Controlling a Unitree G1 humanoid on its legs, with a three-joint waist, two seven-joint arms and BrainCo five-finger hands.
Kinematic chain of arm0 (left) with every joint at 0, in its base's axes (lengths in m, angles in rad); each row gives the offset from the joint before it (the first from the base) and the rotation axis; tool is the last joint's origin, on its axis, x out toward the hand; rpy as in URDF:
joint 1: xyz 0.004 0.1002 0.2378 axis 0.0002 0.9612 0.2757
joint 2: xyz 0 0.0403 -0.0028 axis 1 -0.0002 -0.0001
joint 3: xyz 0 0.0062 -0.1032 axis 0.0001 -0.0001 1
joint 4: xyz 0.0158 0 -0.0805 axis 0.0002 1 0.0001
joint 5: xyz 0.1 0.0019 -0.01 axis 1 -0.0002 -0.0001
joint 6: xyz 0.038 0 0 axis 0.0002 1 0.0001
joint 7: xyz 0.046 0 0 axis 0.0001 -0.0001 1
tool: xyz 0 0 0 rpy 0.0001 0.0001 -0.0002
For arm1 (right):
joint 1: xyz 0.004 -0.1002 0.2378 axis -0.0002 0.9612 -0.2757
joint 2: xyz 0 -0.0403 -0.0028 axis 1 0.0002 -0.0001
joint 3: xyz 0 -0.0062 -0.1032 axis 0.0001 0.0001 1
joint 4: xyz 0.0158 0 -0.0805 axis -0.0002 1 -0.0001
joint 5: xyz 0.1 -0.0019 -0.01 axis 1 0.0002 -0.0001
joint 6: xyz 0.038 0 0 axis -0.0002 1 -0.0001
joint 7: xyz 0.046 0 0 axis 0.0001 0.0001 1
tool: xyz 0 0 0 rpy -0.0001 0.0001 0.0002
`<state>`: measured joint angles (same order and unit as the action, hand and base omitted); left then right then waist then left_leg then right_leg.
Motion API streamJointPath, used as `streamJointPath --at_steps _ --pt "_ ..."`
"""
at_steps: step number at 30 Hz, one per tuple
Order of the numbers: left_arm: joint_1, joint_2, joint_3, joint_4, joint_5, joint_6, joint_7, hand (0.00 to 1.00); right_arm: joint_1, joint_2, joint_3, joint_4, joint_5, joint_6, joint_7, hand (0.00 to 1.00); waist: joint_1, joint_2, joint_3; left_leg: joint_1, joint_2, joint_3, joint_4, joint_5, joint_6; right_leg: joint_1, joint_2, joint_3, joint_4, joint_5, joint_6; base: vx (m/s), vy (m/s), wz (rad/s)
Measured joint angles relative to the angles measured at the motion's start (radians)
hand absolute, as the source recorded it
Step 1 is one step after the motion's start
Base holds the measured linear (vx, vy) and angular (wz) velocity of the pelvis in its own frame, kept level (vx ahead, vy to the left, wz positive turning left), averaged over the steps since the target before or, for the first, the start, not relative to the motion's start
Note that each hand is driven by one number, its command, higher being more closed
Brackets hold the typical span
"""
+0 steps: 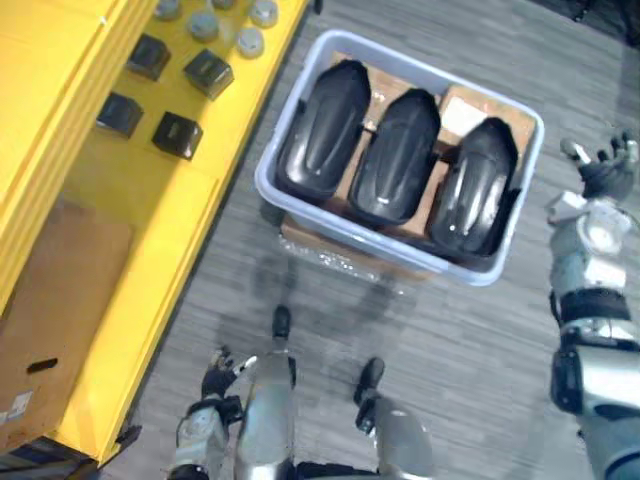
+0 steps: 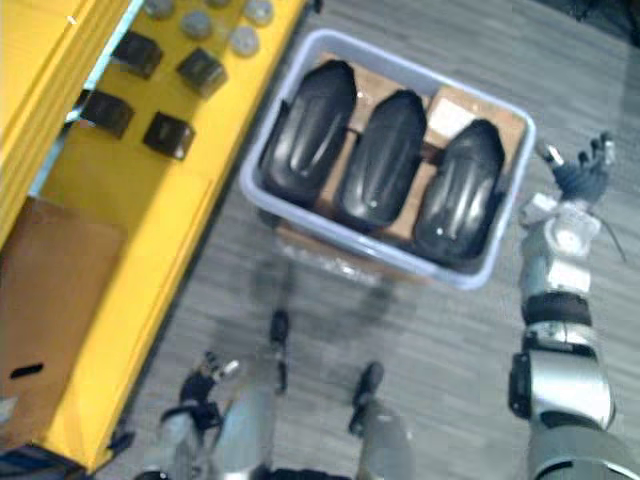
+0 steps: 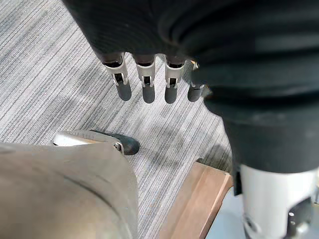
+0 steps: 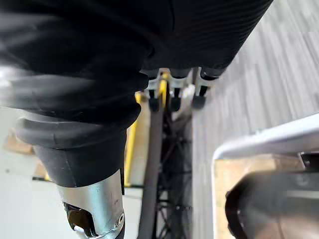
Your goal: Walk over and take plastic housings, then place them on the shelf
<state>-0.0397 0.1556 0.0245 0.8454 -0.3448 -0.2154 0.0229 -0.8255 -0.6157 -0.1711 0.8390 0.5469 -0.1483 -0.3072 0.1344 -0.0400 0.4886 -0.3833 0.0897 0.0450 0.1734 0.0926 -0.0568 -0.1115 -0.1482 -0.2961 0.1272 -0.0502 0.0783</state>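
"Plastic housings (image 1: 398, 155): state type and location."

"Three black, glossy, elongated plastic shells. They lie side by side, touching or nearly so, inside a pale blue-grey rectangular plastic bin (image 1: 370, 240). The bin stands on a brown cardboard box on the grey striped carpet floor (image 1: 450, 340), just beside the edge of the yellow shelf (image 1: 150, 240)."

"Right hand (image 1: 605, 172): state."

"Raised in the air just past the bin's right end, apart from its rim. Fingers (image 4: 172, 97) extended and relaxed; the hand holds nothing."

"Left hand (image 1: 218, 378): state."

"Low, near the front edge of the yellow shelf, well apart from the bin. Fingers (image 3: 144, 84) straight and in a row, pointing down over the carpet; nothing is held."

"Shelf contents?"

"Four small black square blocks (image 1: 178, 133) in a loose group, round grey discs (image 1: 205, 22) beyond them, and a flat brown cardboard sheet (image 1: 60, 290) at the near end. No housing lies on the shelf."

"Contact between either hand and a housing?"

"None. All three housings rest in the bin."
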Motion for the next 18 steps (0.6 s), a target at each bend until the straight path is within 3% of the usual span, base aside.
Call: streamJointPath --at_steps 8,11,15,18 --pt "0.0 -0.002 -0.001 0.0 -0.008 0.005 0.005 0.0 0.109 0.01 -0.042 -0.018 0.0 0.002 0.005 0.0 0.001 0.0 0.0 0.024 -0.004 -0.004 -0.045 0.024 -0.003 0.003 -0.002 -0.004 0.006 -0.001 0.0 0.0 -0.003 0.02" --pt "0.0 -0.005 -0.008 -0.005 -0.012 0.007 0.006 0.0 0.202 0.025 -0.095 -0.038 -0.003 0.011 0.007 0.0 -0.015 0.002 -0.001 0.042 -0.015 -0.002 -0.054 0.026 0.001 0.009 -0.016 -0.003 0.024 -0.007 0.003 0.01 0.023 0.01" --pt "0.002 -0.004 -0.008 -0.005 -0.063 0.022 0.022 0.0 0.275 0.027 -0.139 -0.019 -0.035 0.047 0.001 0.0 -0.037 0.007 -0.003 0.051 -0.028 0.008 -0.066 0.033 0.008 0.007 -0.032 -0.003 0.027 -0.011 0.014 -0.02 0.027 -0.03" --pt "0.002 -0.01 -0.023 0.006 -0.115 0.028 0.036 0.0 0.279 0.026 -0.171 0.02 -0.092 0.072 -0.023 0.0 -0.045 0.026 -0.002 0.046 -0.032 0.02 -0.064 0.033 0.008 -0.007 -0.041 0.006 0.026 -0.01 0.024 -0.04 0.026 -0.09"
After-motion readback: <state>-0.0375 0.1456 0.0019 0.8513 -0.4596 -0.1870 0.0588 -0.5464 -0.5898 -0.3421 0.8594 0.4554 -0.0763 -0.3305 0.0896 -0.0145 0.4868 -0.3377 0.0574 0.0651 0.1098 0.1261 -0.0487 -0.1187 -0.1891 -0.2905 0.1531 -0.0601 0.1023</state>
